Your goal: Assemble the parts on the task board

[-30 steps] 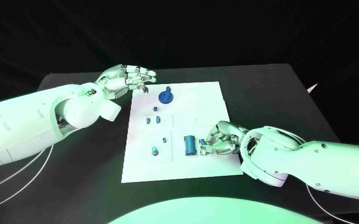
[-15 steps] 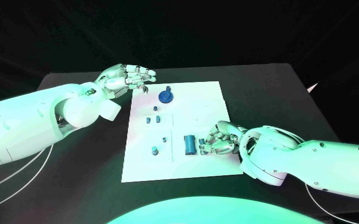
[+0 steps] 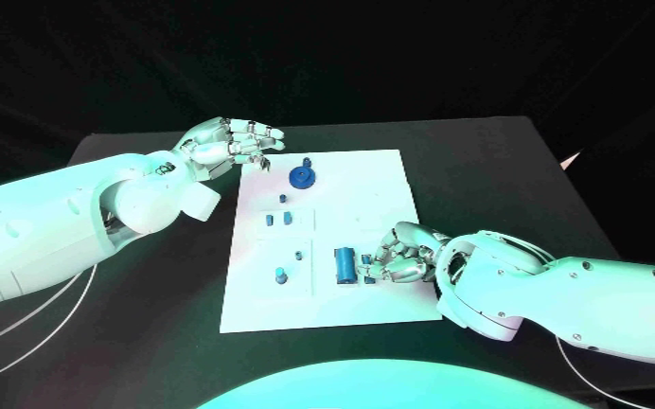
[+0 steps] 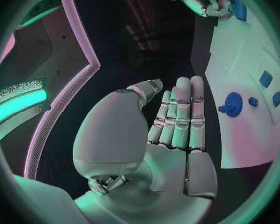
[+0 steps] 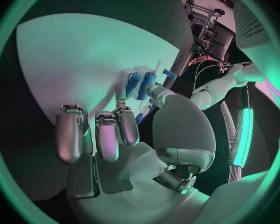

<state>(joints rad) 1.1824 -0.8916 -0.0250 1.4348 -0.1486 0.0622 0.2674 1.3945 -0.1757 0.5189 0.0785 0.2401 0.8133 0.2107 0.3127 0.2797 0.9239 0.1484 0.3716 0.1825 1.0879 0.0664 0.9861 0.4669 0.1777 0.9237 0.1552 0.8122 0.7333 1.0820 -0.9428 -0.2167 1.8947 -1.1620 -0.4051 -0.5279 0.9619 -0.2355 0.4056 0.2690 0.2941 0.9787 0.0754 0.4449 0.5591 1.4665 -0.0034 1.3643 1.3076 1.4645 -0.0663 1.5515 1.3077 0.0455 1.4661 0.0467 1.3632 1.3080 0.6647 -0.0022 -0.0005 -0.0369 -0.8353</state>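
- task board [image 3: 362,191], a white plate, lies in the middle of the black table [image 3: 491,172], with its long side going from the near edge to the far edge of the tabletop.
- left hand [image 3: 232,144] hovers over the far left corner of the board; the fingers are stretched out and close together, and nothing is seen between them. in the left wrist view the same hand [image 4: 171,129] shows its fingers side by side and holding nothing.
- right hand [image 3: 403,257] rests at the right edge of the board, in the near half. its fingertips [image 3: 371,267] are bent inward and close around a small blue part [image 3: 368,273], touching it; in the right wrist view a small blue piece [image 5: 142,115] sits between the thumb and the fingers.
- blue cylinder [image 3: 345,264] lies on the board just beside these fingertips, on their left side. the right wrist view shows two blue cylinders [image 5: 140,84] lying next to each other on the white plate.
- round blue disc [image 3: 303,177] with a small knob lies near the far edge of the board, close to the left hand but not touching it.
- two small blue blocks [image 3: 278,220] sit together near the left edge, about the middle of the board.
- small blue peg [image 3: 281,276] stands near the left edge in the near half.
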